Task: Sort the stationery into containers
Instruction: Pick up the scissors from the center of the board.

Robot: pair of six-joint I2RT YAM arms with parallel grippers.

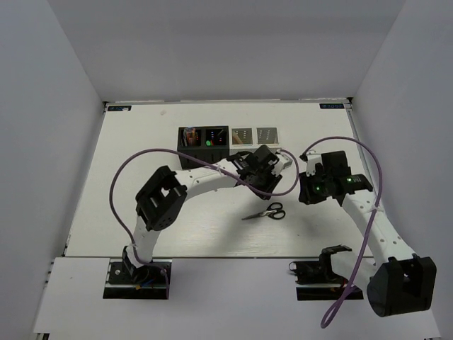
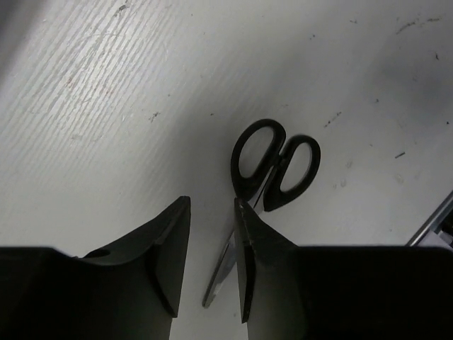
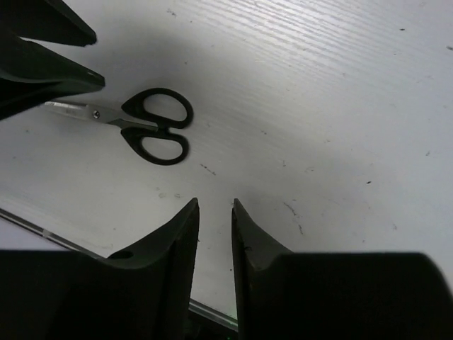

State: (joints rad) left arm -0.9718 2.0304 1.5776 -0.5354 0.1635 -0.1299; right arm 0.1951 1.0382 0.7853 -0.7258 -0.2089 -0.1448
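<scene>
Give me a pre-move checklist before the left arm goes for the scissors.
1. Scissors lying flat on the table, blades shut: ok.
2. Left gripper jaws apart, nothing between them: ok.
3. Left gripper lined up with the blade: not yet in the left wrist view.
4. Left gripper's height above the scissors: cannot tell.
5. Right gripper empty and apart from the scissors: ok.
6. Room for scissors in the containers: cannot tell.

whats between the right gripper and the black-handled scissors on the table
Nothing but bare white table: in the right wrist view the stretch from the right gripper to the black-handled scissors is clear.
</scene>
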